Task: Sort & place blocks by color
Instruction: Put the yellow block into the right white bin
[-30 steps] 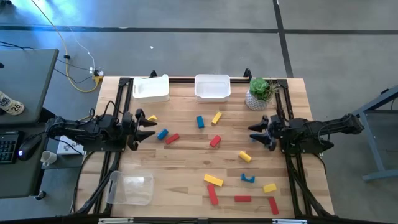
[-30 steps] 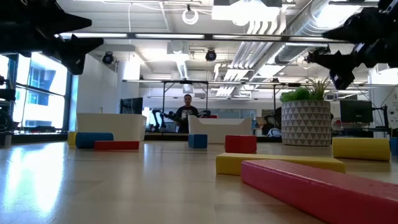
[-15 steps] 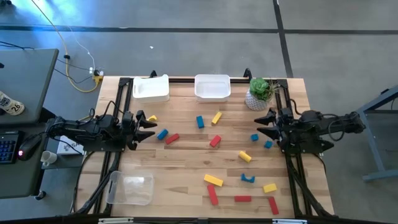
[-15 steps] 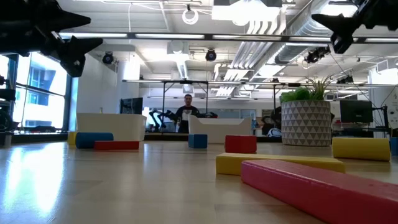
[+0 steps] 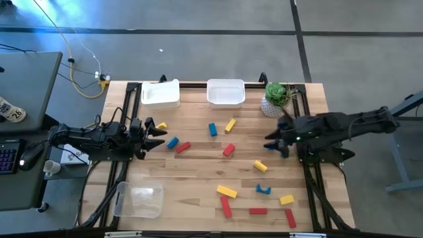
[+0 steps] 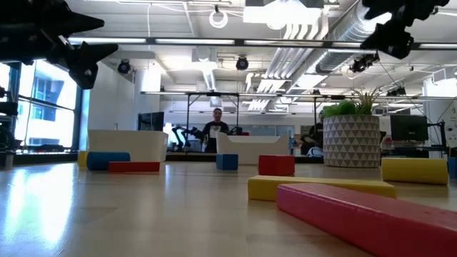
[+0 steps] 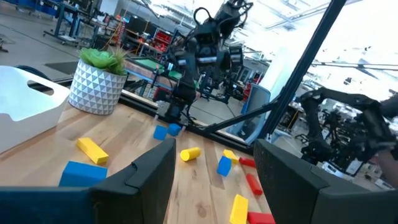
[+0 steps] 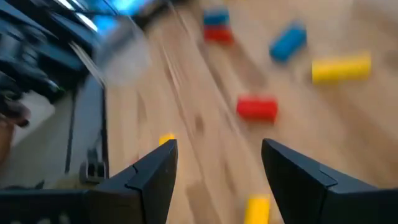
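Both dark two-finger grippers, left [image 5: 156, 134] and right [image 5: 273, 141], stand empty, jaws apart (wrist views confirm); the overhead shows the scattered red, yellow and blue blocks [image 5: 229, 150].

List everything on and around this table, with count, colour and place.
red blocks: five, red, two mid-table, three front right
yellow blocks: five, yellow, scattered
blue blocks: three from above, blue, left and centre; two more beside the right arm
white bins: two, white, far edge
clear bin: one, clear, front left
plant: one, green, far right corner
person: one, in the room beyond the table
left gripper: open, empty, left edge
right gripper: open, empty, right side
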